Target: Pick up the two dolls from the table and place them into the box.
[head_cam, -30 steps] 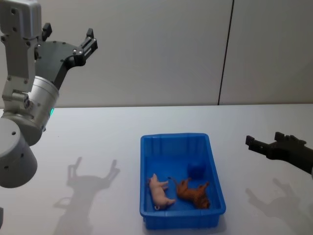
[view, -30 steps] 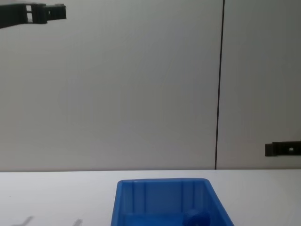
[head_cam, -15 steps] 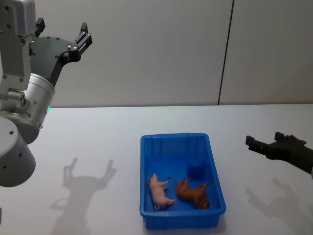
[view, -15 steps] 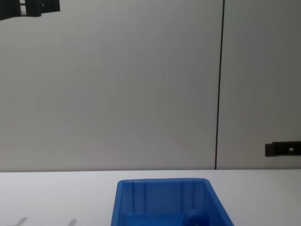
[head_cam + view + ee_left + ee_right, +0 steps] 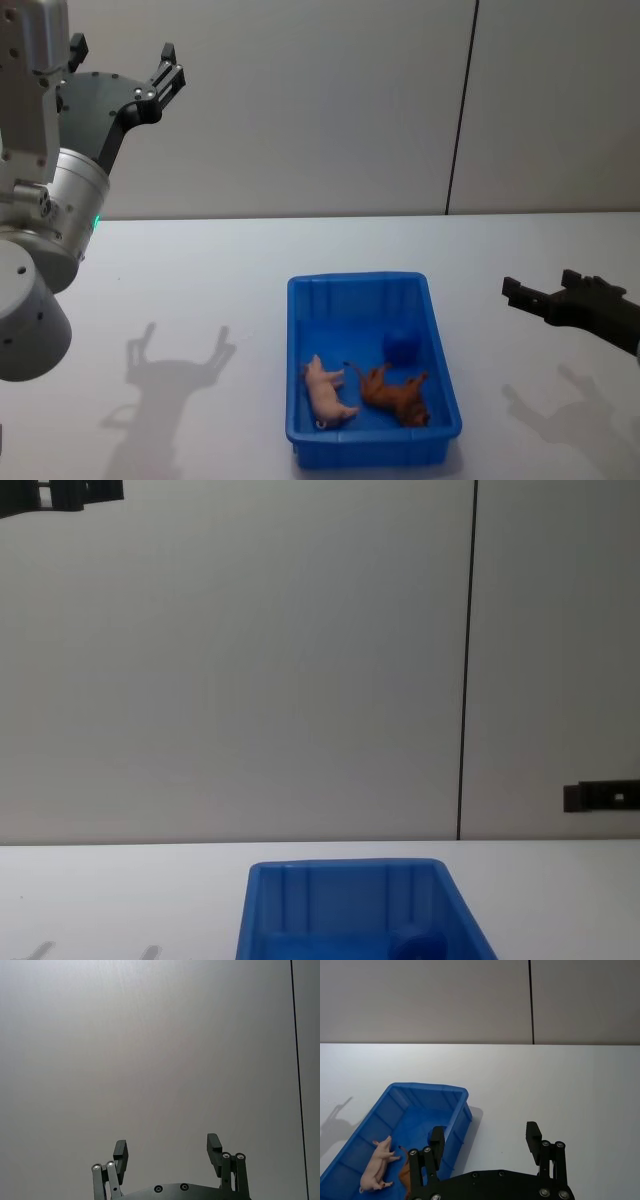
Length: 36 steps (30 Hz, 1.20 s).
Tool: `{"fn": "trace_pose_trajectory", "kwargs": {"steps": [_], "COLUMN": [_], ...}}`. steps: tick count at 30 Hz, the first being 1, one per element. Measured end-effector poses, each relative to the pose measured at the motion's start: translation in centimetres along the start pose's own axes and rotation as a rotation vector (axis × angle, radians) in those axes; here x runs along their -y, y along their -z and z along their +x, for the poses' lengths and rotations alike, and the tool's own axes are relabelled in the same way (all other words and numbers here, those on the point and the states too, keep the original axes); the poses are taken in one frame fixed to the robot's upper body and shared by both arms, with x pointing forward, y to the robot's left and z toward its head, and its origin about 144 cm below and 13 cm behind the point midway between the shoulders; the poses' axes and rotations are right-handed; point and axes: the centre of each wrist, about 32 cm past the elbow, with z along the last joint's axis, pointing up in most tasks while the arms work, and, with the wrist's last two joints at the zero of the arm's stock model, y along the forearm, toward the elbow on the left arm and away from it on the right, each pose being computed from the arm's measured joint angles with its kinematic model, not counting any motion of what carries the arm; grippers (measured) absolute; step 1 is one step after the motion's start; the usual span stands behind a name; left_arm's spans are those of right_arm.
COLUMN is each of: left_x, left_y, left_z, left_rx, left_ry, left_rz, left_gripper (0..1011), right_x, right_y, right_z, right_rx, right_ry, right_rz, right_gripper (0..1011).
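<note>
1. Pink pig doll (image 5: 328,392) lies on its side on the floor of the box (image 5: 300,300), near the box's front left corner; pale, smooth, small legs sticking out. It also shows in the right wrist view (image 5: 376,1165).
2. Reddish-brown doll (image 5: 396,393) lies just beside the pig, toward the box's front right; knobbly, limbs splayed, probably landed loose after a drop rather than being set down neatly.
3. Blue rounded doll (image 5: 400,346) sits behind the brown one, close to the box's right wall; nearly the same colour as the box, so it is hard to pick out. Its top peeks up in the chest view (image 5: 418,946).
4. Box: bright blue, ribbed walls, thick rim, standing on the white table (image 5: 200,290). No doll lies on the table around the box, so the placing looks done.
5. Right gripper (image 5: 545,295) hovers to the right of the box, well apart from it and low over the table, fingers spread wide with nothing between them (image 5: 485,1140). Likely clear of the box because it has nothing left to carry.
6. Left gripper (image 5: 120,62) is raised high to the left of the box, far above the table, pointing at the wall; fingers apart and empty (image 5: 167,1152). Reads as a parked, out-of-the-way pose.
</note>
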Motion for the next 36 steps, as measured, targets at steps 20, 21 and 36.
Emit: {"fn": "trace_pose_trajectory", "kwargs": {"steps": [20, 21, 36], "left_x": [0.00, 0.00, 0.00], "left_y": [-0.03, -0.03, -0.03], "left_z": [0.01, 0.01, 0.01], "left_rx": [0.001, 0.001, 0.001], "left_ry": [-0.003, -0.003, -0.003], "left_rz": [-0.003, -0.003, -0.003], "left_gripper": [1001, 1001, 1001], "right_x": [0.00, 0.00, 0.00], "right_y": [0.00, 0.00, 0.00], "right_z": [0.00, 0.00, 0.00], "right_rx": [0.000, 0.000, 0.000], "right_ry": [0.000, 0.000, 0.000], "right_rz": [0.000, 0.000, 0.000], "right_gripper": [1001, 1001, 1001]}}
